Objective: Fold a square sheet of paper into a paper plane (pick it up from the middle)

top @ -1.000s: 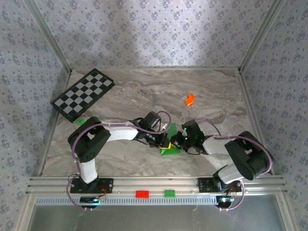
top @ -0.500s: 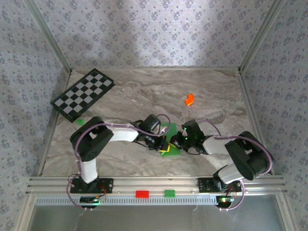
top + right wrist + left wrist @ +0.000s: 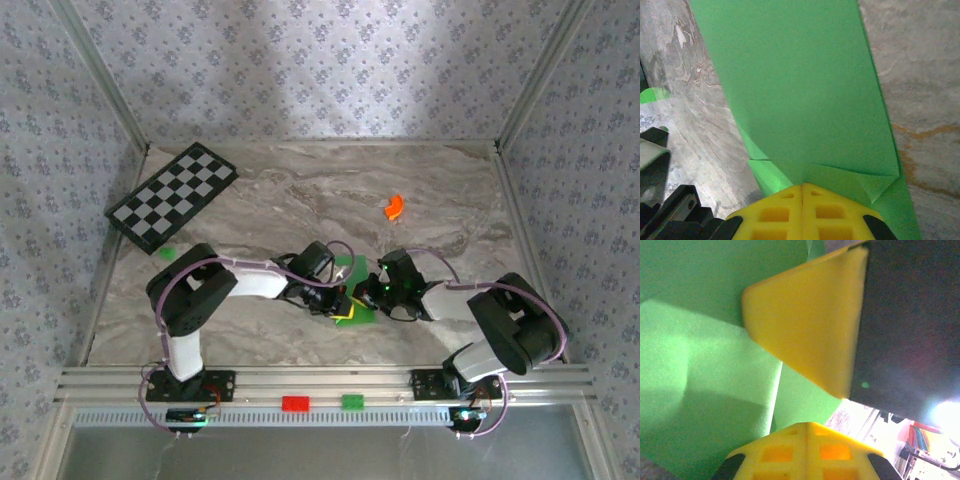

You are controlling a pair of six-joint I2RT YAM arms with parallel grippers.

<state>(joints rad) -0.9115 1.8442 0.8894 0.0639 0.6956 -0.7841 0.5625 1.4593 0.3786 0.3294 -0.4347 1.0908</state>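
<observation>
The square sheet of paper [image 3: 352, 270], bright green and partly folded, sits at the table's middle between my two grippers. My right gripper [image 3: 364, 294] comes in from the right. In the right wrist view its yellow fingertips [image 3: 802, 186] are shut, and the paper [image 3: 795, 85] fans out straight from their seam with a small folded corner at the right. My left gripper [image 3: 338, 298] reaches in from the left. In the left wrist view it is shut [image 3: 807, 424], its tips against the paper [image 3: 700, 365] by a crease edge, and the right gripper's yellow finger [image 3: 810, 320] is just beyond.
A black-and-white checkered board [image 3: 172, 194] lies at the far left, with a tiny green block [image 3: 166, 253] near it. An orange curved piece [image 3: 393, 206] sits at the far right. Red [image 3: 295, 403] and green [image 3: 352, 402] blocks rest on the front rail.
My left gripper has slid slightly toward the near edge and lower over the paper. The visible green flap behind it has shrunk. The right arm has hardly moved.
</observation>
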